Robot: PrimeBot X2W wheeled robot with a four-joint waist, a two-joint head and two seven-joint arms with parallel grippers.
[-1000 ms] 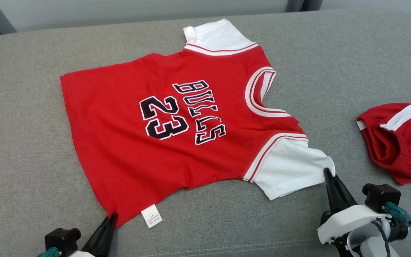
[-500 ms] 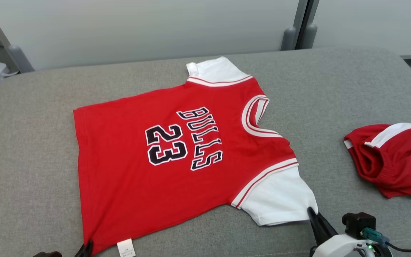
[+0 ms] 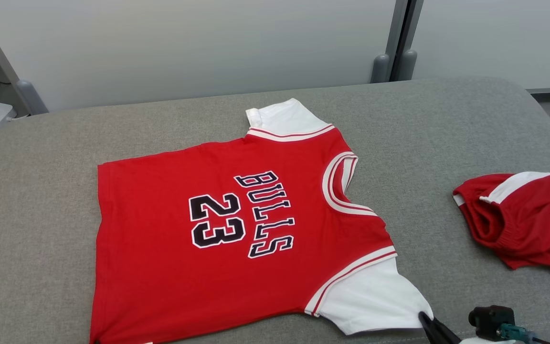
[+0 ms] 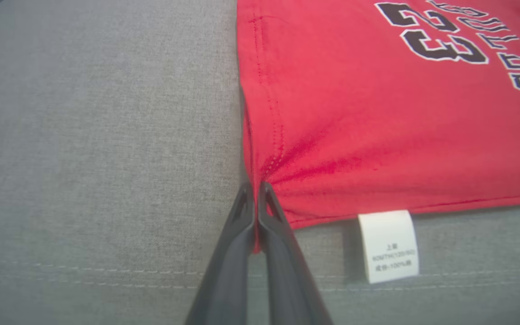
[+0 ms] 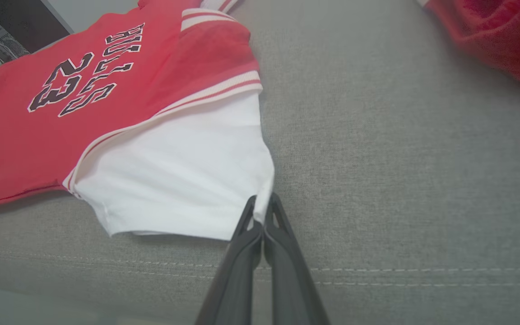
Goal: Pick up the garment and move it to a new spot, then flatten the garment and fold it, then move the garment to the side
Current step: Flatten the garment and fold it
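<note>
Jersey (image 3: 237,229) lies flat, print up, on grey cushion (image 3: 447,124). Left gripper (image 4: 255,189) is pinched tight on its red bottom corner. The body spreads ahead and right of those fingertips, with the white label (image 4: 388,246) just to their right. Right gripper (image 5: 262,205) is clamped on the white sleeve (image 5: 174,180) corner, and the sleeve fans left of its fingers. Red shorts (image 3: 523,220) lie well apart, ahead and right of the right fingers.

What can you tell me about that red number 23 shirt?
The red jersey, a soft-looking knit, has white sleeves, striped trim, black BULLS 23 lettering and a white care label. It lies flat on the grey cushion, left gripper pinching its hem corner, right gripper a sleeve corner.
</note>
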